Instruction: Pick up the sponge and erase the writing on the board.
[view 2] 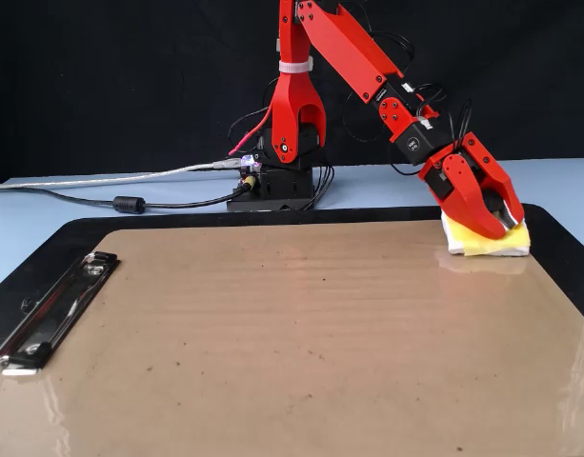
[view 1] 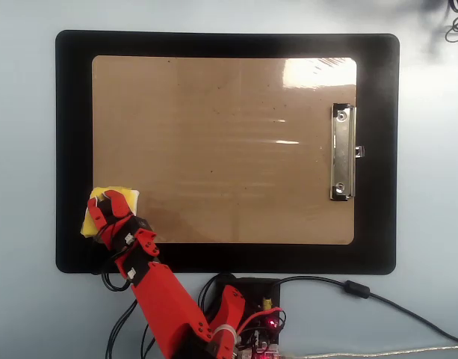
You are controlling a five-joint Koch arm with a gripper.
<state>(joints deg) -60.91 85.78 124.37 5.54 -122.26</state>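
Observation:
The brown board (view 1: 229,149) lies on a black mat (view 1: 72,112), with its silver clip (view 1: 342,152) at the right in the overhead view. No writing shows on it in either view; its surface (view 2: 272,333) is bare and glossy. The yellow sponge (view 1: 129,196) sits at the board's lower left corner, half on the mat. My red gripper (view 1: 109,200) is down on top of it, jaws close together around its middle, and hides the knob. In the fixed view the gripper (view 2: 501,221) presses on the sponge (view 2: 487,246) at the far right.
The arm's base (view 1: 243,314) stands just off the mat's near edge, with cables (view 1: 363,292) running right across the pale blue table. In the fixed view the clip (view 2: 49,309) is at the left and the mat's rim (view 2: 558,248) at the right.

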